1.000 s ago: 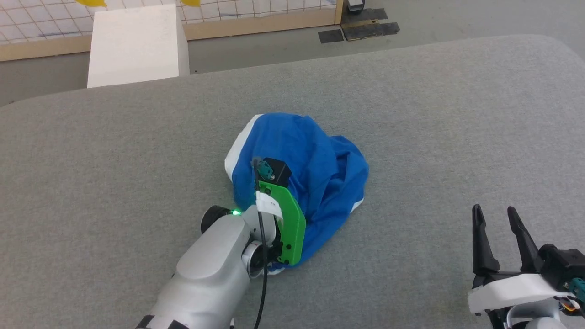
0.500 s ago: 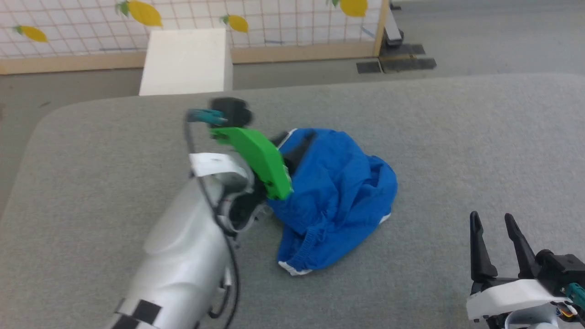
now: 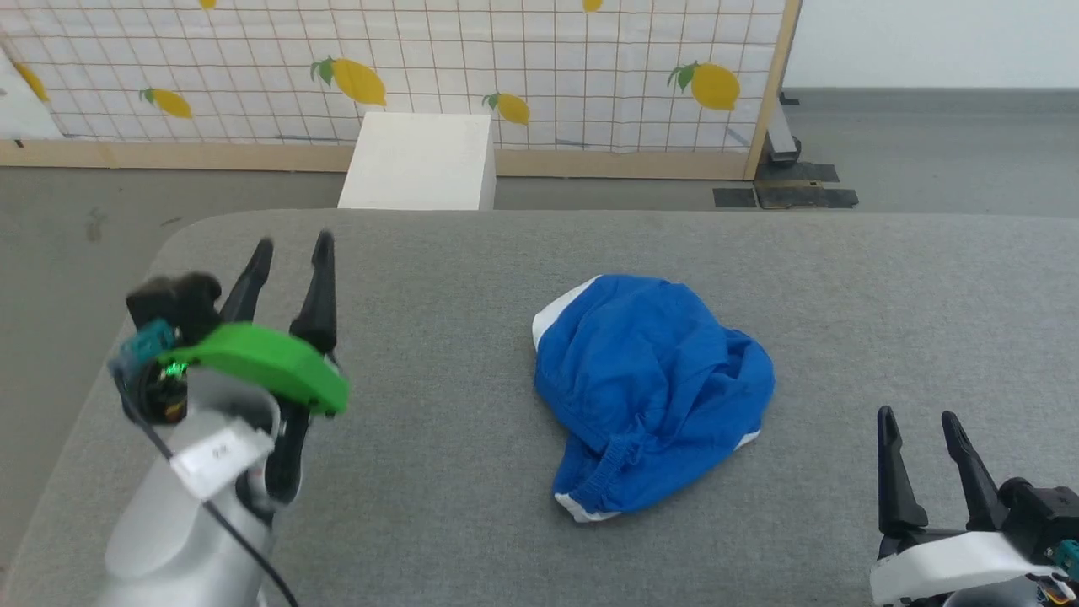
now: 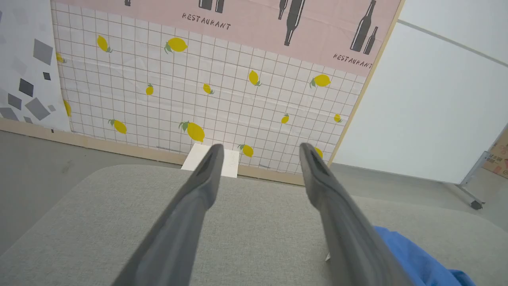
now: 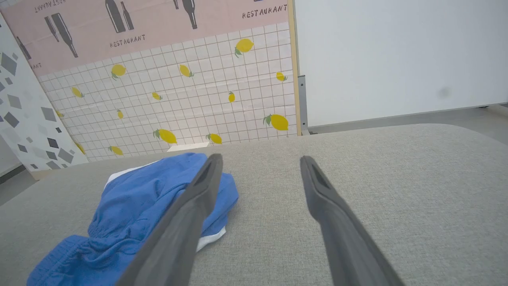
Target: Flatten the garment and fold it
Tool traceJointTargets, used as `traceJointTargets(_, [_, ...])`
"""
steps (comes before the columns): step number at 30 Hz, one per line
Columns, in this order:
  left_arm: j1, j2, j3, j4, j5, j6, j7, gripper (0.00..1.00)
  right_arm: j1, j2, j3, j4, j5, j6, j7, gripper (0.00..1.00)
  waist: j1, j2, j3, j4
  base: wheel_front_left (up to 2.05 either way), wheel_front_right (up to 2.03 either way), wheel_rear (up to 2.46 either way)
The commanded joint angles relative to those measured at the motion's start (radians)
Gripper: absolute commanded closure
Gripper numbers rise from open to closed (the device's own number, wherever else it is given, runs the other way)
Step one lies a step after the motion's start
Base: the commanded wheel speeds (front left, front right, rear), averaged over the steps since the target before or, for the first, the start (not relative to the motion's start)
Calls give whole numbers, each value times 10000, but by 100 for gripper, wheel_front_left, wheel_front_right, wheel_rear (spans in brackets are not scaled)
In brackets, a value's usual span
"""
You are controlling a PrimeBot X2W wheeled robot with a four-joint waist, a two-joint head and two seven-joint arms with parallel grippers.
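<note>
The garment [image 3: 649,392] is lying crumpled. The left gripper [image 3: 293,243] and right gripper [image 3: 918,416] are hovering wide, empty. Recommended: the 2 pinching opposite waistband [image 3: 611,451] ends, pulling outward.

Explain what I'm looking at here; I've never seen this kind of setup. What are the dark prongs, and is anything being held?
This is a two-armed robot. The wide picture comes from a camera on its head, looking down at a grey padded surface. The other two come from cameras on its wrists, looking along each claw's two dark fingers. The left claw and the right claw are both open and hold nothing. Between them lie crumpled blue shorts with white trim, not yet flattened. Behind stand a white box and a lemon-patterned screen.
</note>
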Motion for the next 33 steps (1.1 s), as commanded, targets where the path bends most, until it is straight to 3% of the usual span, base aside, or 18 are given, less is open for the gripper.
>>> traceJointTargets(1, [307,125,-71,-172,267,84,-167,0,140,-1,-25,-38,74,-13,-49,0,0,-1,-4,23,0,0,0])
traceJointTargets(6, [1324,339,-337,-632,743,280,-404,0,133,-1,-15,-49,121,-13,-49,0,0,-1,71,-52,0,0,0])
traceJointTargets(18, [3003,186,-658,-974,811,513,-547,0,183,-1,115,46,167,-13,-49,0,0,-1,115,-253,0,0,0])
traceJointTargets(27, [3152,148,-661,-1127,746,579,-570,0,105,-1,183,222,93,-13,-4,0,0,-1,227,-235,0,0,0])
traceJointTargets(33, [3047,171,-704,-1282,777,622,-528,0,-594,-1,123,308,-195,-13,735,0,0,-1,412,-213,0,0,0])
